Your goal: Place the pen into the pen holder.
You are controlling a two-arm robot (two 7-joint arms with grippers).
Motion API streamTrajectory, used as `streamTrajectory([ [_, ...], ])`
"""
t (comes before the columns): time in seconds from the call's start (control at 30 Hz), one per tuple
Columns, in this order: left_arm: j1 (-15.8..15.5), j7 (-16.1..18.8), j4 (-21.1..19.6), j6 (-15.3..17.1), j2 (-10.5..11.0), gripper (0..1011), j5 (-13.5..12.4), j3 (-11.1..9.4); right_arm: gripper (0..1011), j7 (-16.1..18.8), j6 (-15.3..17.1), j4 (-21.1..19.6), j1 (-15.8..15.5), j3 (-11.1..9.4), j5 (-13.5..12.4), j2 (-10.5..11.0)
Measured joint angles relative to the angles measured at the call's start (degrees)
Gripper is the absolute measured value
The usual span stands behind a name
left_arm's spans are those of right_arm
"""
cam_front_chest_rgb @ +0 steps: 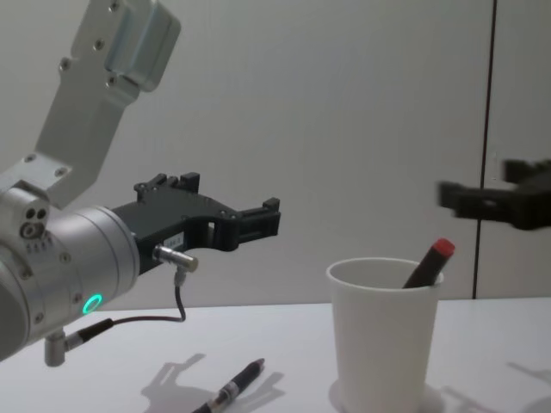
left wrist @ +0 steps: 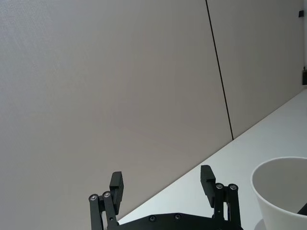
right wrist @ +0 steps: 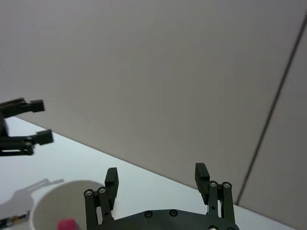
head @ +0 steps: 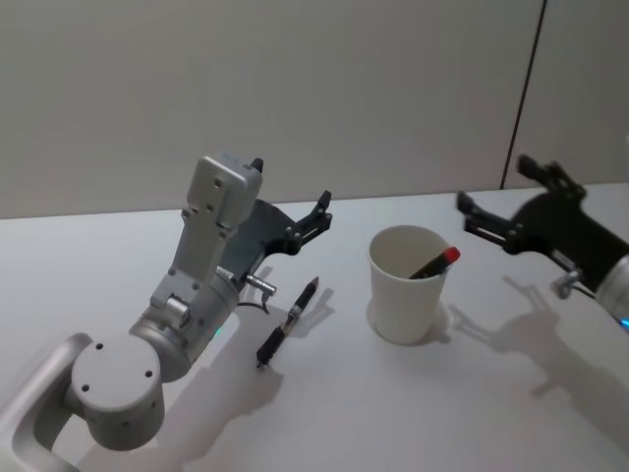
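Black pen (head: pixel 288 323) lies flat on the white table (head: pixel 118 256), just left of the pen holder (head: pixel 403 305), not touching it. The long axis runs on a diagonal, near end toward your left arm, far end angled toward the cup. I cannot tell which end is the writing tip.

Pen holder is a white paper cup, upright with its mouth up, so a pen can drop in from above. It already holds a red-capped pen (head: pixel 435 264). That one leans on the right-hand rim with its red end up and tilted to the right, probably because the cup is much wider than the pen.

Your left gripper (head: pixel 290 187) hangs in the air above and behind the black pen, fingers spread, holding nothing. It points forward, not down, so you need to tip the wrist and descend before you grasp.

Your right gripper (head: pixel 494 184) floats to the right of the cup, released and empty. It is still moving, clear of the cup mouth.
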State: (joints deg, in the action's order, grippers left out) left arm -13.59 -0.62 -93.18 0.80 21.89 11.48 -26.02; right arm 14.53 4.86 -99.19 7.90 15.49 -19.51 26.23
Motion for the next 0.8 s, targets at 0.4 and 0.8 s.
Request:
streamTrajectory([
  [0.4,0.23,-0.64,-0.36,0.90,0.22,1001,0.08,0.06,1002,-7.83,-1.42,-1.26,-7.15,-4.62,-6.34,6.35],
  [0.8,2.71,-1.35,-3.30,6.83,1.87,1001,3.01,0.17,1002,-14.25,-3.33,-0.26,-13.51,-9.02,-12.42,11.04],
])
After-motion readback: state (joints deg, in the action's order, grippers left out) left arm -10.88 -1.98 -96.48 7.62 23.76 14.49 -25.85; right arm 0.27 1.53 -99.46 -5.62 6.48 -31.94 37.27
